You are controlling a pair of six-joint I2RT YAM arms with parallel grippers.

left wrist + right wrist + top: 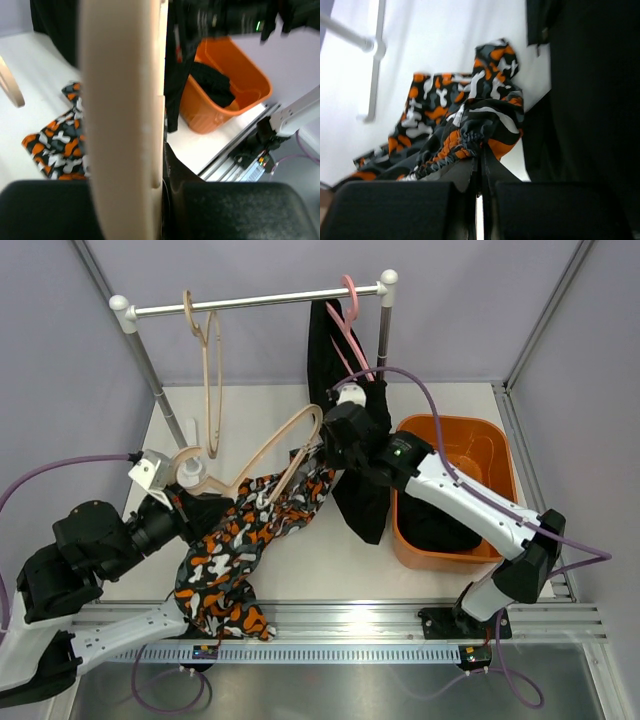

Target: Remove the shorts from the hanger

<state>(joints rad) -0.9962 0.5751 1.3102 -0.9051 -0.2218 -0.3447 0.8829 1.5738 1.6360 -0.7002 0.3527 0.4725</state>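
Observation:
The patterned shorts (245, 540), orange, white, grey and black, drape from a beige hanger (275, 445). My left gripper (200, 495) is shut on that hanger near its hook; the hanger fills the left wrist view (122, 115) between the jaws of that gripper (162, 200). My right gripper (318, 458) is shut on the gathered waistband of the patterned shorts (470, 137), pinched between its jaws (481, 185). One pair of black shorts (350, 430) hangs from a pink hanger (350, 315) on the rack. Another black pair (440, 525) lies in the orange bin.
A clothes rack rod (255, 302) spans the back, with an empty beige hanger (210, 370) on it. The rack's left post (165, 405) stands behind my left arm. The orange bin (495, 445) sits at the right. A metal rail (350, 625) runs along the near edge.

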